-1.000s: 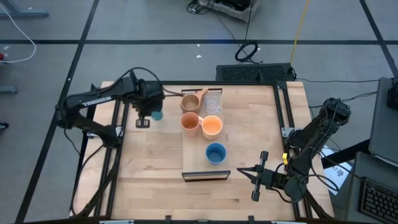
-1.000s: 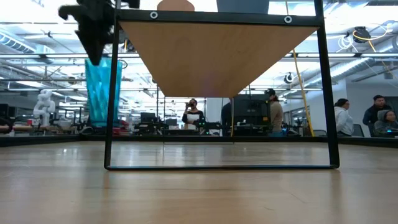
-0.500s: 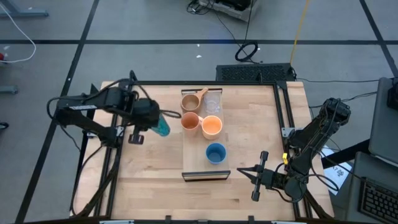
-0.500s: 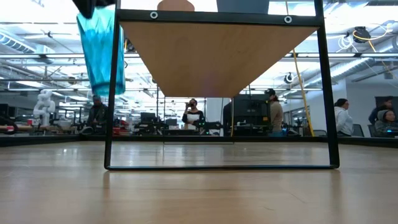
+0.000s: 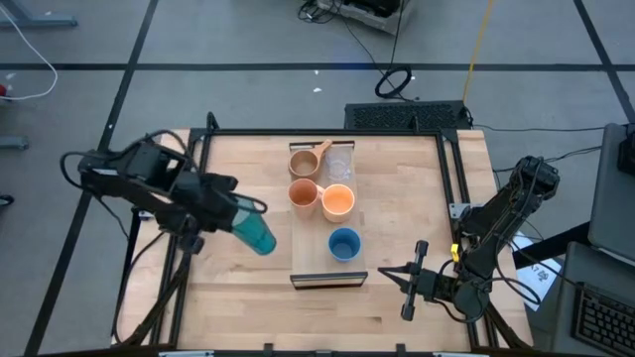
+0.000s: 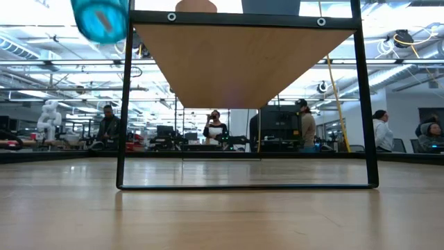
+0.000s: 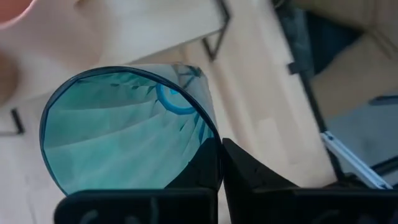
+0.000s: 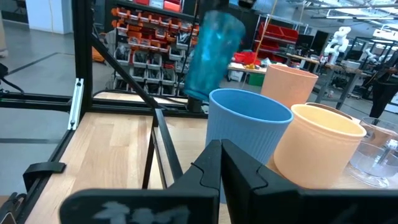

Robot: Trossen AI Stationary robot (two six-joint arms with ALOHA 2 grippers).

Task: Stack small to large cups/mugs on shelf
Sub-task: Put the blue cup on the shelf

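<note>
My left gripper (image 5: pixel 234 211) holds the tall teal tumbler (image 5: pixel 257 231) in the air over the table, left of the shelf (image 5: pixel 316 270). The low view shows the tumbler (image 6: pixel 102 19) high up, its base facing the near edge. On the light-wood shelf stand the tan handled mug (image 5: pixel 304 161), the clear glass cup (image 5: pixel 339 160), the orange handled mug (image 5: pixel 303 192), the small orange cup (image 5: pixel 338 200) and the blue cup (image 5: pixel 344 243). My right gripper (image 5: pixel 387 271), shut, waits at the near right corner, pointing at the shelf. My left gripper grips the tumbler's wall at the rim (image 7: pixel 212 127), one finger (image 7: pixel 202 165) inside the cup and the other (image 7: pixel 252 177) outside. The tumbler is lifted clear and strongly tipped, its base (image 5: pixel 264 244) slanting down toward the near right.
The shelf rests on a thin black frame (image 6: pixel 125 104) above the tabletop. A black rail frame (image 5: pixel 448 169) borders the table's edges. Bare wood lies left (image 5: pixel 233 288) and right (image 5: pixel 407 198) of the shelf. People stand in the room beyond the table (image 6: pixel 303 125).
My left gripper has carried the tumbler up off the table near the far left and toward the near edge and the shelf's left side. Meanwhile it has tipped: the tumbler stood upright a second ago and now lies strongly tilted with its base toward the near side.
</note>
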